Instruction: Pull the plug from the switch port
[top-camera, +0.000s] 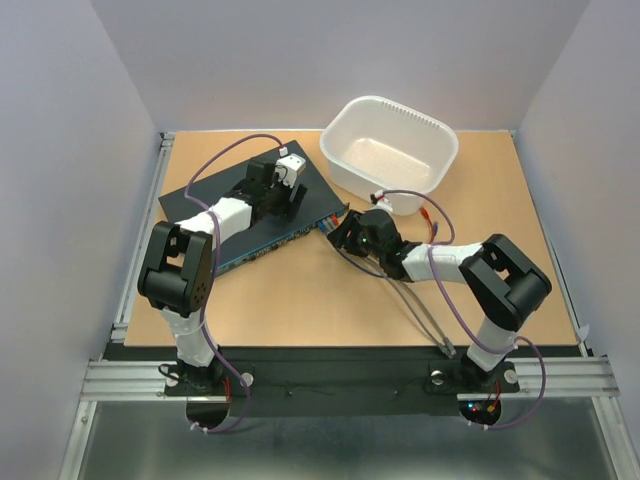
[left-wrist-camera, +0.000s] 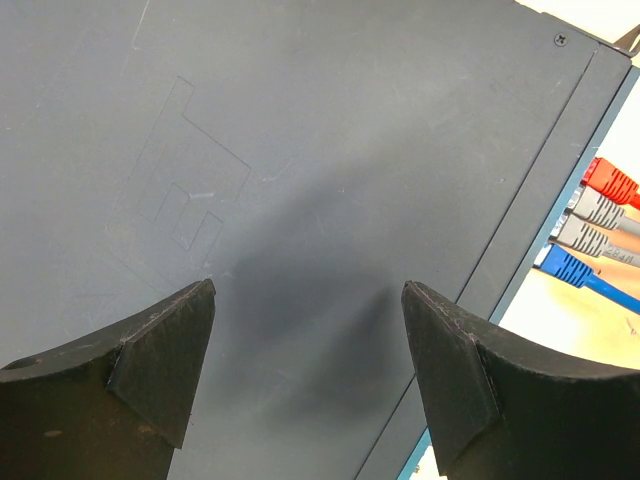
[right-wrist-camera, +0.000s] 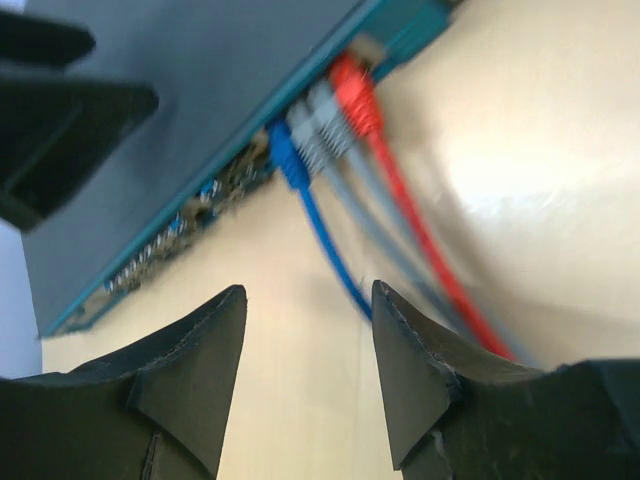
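— Blue, grey, grey, red: four plugs are counted at the switch. Is any of them drawn out yet?

— None, as far as can be told. The blue plug (right-wrist-camera: 288, 160), the two grey plugs (right-wrist-camera: 320, 125) and the red plug (right-wrist-camera: 355, 95) are seen seated side by side in the teal-edged face of the switch (right-wrist-camera: 200, 90). They are ahead of the right claw (right-wrist-camera: 308, 295). That view is blurred, so the latches cannot be judged.

— How is that claw held?

— Its fingers are partly open and nothing is gripped between them. The blue cable (right-wrist-camera: 330, 250) is seen running down toward the gap, but no contact with either finger is shown.

— And the other one?

— The left claw (left-wrist-camera: 308, 295) is parted more widely and is likewise empty. The switch's flat dark top is spread directly beneath and ahead of it. Whether the lid is pressed upon cannot be told. The four plugs are seen off to the right in its wrist view, past the switch's long edge.

— So how much is done?

— Only the approach, it is judged. A bracing of the box by the left claw may be intended. The closing on a plug, the freeing of its latch and the pull away from the port are all left to do. Which of the four is meant is not settled by the task sentence.
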